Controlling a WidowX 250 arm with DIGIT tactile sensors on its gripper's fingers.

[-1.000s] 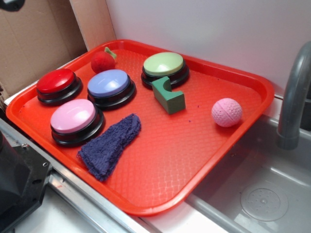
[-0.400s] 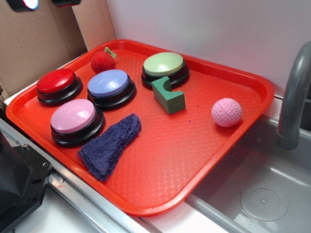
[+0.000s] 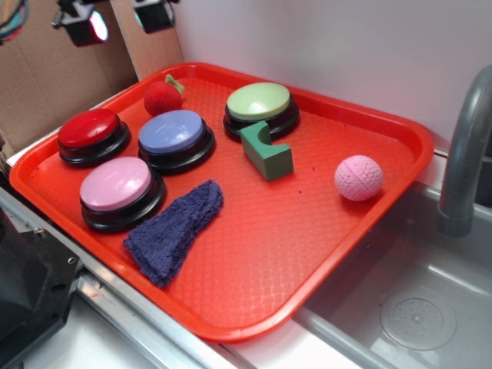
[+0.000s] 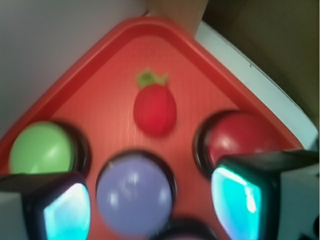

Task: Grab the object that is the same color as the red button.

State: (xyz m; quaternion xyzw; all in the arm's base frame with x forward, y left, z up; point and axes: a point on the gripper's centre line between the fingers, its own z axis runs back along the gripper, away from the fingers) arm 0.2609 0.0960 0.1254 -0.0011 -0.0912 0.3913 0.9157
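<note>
Orange-red tray (image 3: pixel 323 254) sits on the table beside a grey sink (image 3: pixel 415 307), grey faucet (image 3: pixel 465 154) at the tray's 3 o'clock. White wall behind, brown cardboard (image 3: pixel 46 69) at upper left.

Hand (image 3: pixel 121 21) high at the top-left corner of the exterior view, above and apart from the tray's far-left corner. Two dark fingers (image 3: pixel 83 23) hang with a clear gap between them; nothing in the gap. Wrist view agrees: finger pads (image 4: pixel 240 205) at lower left and lower right, spread wide, glowing cyan, empty. Hand open.

Small red fruit toy (image 3: pixel 162 98), green stem tip pointing toward the wall, lies in the tray's far-left corner. Free, untouched. In the wrist view the toy (image 4: pixel 154 109) is centred above the finger gap, blurred.

Red button (image 3: pixel 92 132) at the toy's 7 o'clock, near the tray's left rim. Blue-purple button (image 3: pixel 175 137) at the toy's 5 o'clock, just beside it. Pink button (image 3: pixel 119 188) nearest the front-left rim. Green button (image 3: pixel 261 106) at the toy's 3 o'clock, along the far rim.

Dark green block (image 3: pixel 267 151) with a curved notch touches or nearly touches the green button's front. Blue cloth (image 3: pixel 173 231) crumpled, just beside the pink button. Pink textured ball (image 3: pixel 358 177) alone toward the tray's right side.
</note>
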